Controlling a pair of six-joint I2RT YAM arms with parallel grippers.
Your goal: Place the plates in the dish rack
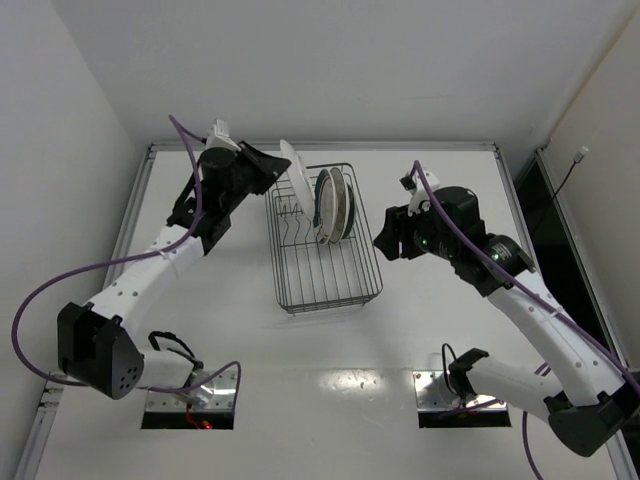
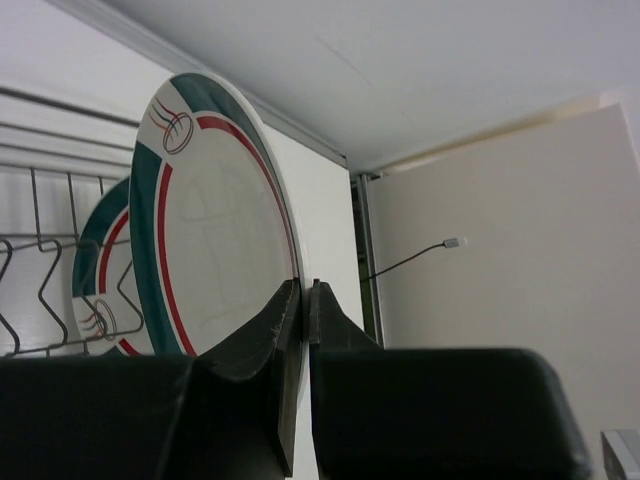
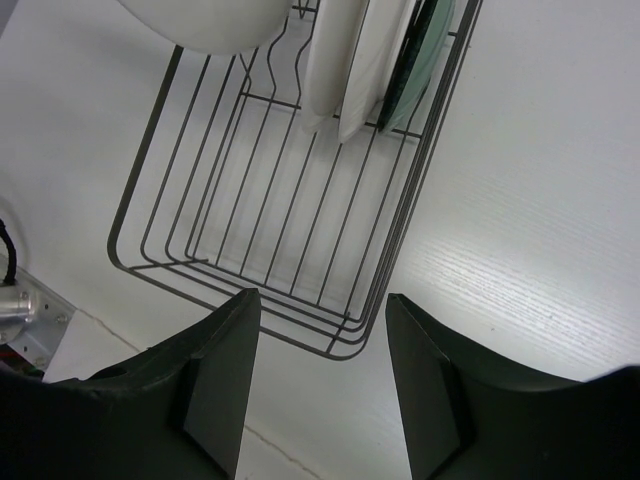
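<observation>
Left hand (image 2: pixel 305 300): closed narrow on the rim of one teal-and-red plate (image 2: pixel 215 230), which stands upright on its edge.
Held plate, place: at the far left corner of the dish rack (image 1: pixel 330 305); whether it touches the wires, I cannot tell.
Other plates (image 1: pixel 333 205): three stand on edge in the far right part of the rack, leaning close together, the one with a teal rim most to the right.
In the way: upright wire prongs (image 2: pixel 45 290) stand between the held plate and the three standing plates.
Right hand (image 1: pixel 385 242): half open, holding nothing, just to the right of the rack, above the desk (image 1: pixel 330 360).
Around: purple cable (image 1: pixel 60 280) runs along the left arm.
</observation>
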